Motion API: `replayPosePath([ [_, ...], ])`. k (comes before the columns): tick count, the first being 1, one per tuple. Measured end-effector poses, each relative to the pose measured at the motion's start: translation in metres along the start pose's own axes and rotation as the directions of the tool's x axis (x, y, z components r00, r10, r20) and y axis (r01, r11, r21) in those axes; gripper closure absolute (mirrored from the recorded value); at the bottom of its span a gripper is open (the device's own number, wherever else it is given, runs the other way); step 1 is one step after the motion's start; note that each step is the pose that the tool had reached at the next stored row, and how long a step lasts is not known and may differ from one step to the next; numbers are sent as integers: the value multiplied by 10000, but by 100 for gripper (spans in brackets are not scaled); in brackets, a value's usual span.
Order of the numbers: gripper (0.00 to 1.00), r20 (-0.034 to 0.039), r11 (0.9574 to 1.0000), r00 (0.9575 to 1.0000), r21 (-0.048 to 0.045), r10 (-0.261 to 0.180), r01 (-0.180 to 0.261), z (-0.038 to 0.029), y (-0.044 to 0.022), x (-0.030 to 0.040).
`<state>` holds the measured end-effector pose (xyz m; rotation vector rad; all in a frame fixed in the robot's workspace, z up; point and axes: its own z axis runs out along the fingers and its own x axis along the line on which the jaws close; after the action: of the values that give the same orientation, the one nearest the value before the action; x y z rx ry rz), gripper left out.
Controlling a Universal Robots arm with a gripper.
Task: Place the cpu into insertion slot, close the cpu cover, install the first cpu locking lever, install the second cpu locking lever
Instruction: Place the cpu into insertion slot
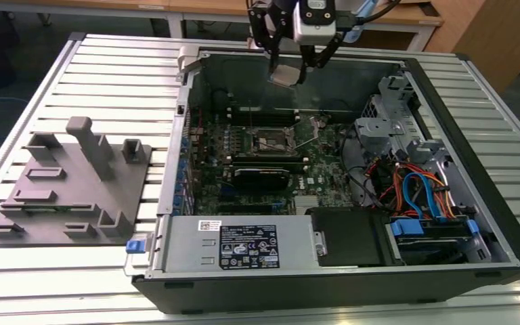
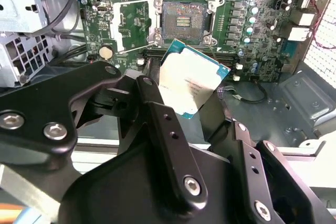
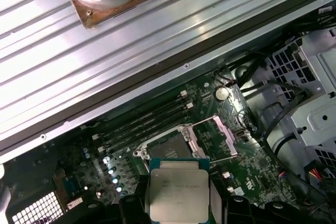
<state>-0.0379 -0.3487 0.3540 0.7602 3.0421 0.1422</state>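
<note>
One end effector (image 1: 289, 70) grips the cpu (image 3: 178, 190), partly hiding the insertion slot (image 3: 169, 147).

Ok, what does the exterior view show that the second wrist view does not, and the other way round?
Exterior view: the whole open computer case on the slatted table, a grey parts holder at the exterior view's left, and the power supply in the case. Second wrist view: the socket close up, open and empty, with a coin battery on the board nearby. Both: the tool holding the chip above the board, not yet in the socket.
</note>
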Motion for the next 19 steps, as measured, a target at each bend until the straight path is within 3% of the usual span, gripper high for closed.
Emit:
replayPosePath([
  [19, 46, 62, 9975, 9975, -16, 707, -707, 20, -2, 0],
])
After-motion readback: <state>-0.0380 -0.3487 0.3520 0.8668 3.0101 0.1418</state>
